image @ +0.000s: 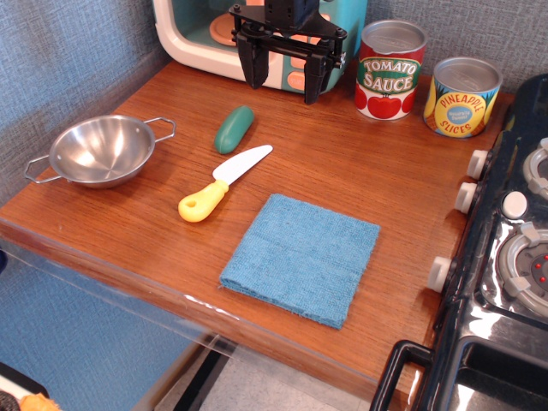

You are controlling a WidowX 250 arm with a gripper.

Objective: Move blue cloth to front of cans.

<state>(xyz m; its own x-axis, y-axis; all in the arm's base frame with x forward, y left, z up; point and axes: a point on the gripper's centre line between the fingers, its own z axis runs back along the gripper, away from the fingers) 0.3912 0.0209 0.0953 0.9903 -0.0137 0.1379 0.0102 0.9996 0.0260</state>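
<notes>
Well in front of the empty, wide-open gripper [283,87] lies the blue cloth [301,257].

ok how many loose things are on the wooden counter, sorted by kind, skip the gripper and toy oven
Toy tin cans: 2, red-and-green tomato sauce can, yellow-and-blue pineapple slices can
Cloths: 1, flat square blue terry cloth
Bowls: 1, silver metal two-handled bowl
Knives: 1, yellow-handled white toy knife
Toy vegetables: 1, green oblong piece
Total: 6
</notes>
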